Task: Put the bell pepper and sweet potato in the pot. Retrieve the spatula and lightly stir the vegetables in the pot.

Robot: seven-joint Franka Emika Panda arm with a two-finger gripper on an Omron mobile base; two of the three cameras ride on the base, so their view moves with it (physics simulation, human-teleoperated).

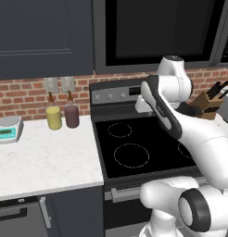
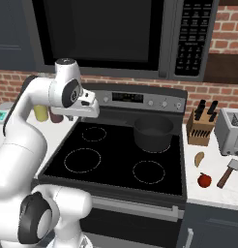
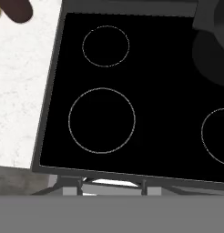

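Note:
The dark grey pot [image 2: 153,133] stands on the stove's back right burner; its blurred side shows at the top right of the hand view [image 3: 213,50]. On the counter right of the stove lie the red bell pepper [image 2: 204,180], the tan sweet potato [image 2: 199,158] and the spatula [image 2: 230,172] with its wooden handle. My gripper [image 2: 87,115] hangs above the stove's front left burner, well left of the pot and far from the vegetables. Its fingers are hidden, so how wide they stand cannot be made out. Nothing is seen in it.
A knife block [image 2: 200,127] and a toaster [image 2: 230,131] stand at the back of the right counter. On the left counter are a yellow canister [image 1: 53,117], a maroon canister [image 1: 71,115] and a kitchen scale [image 1: 8,128]. A microwave [image 2: 121,34] hangs above the stove.

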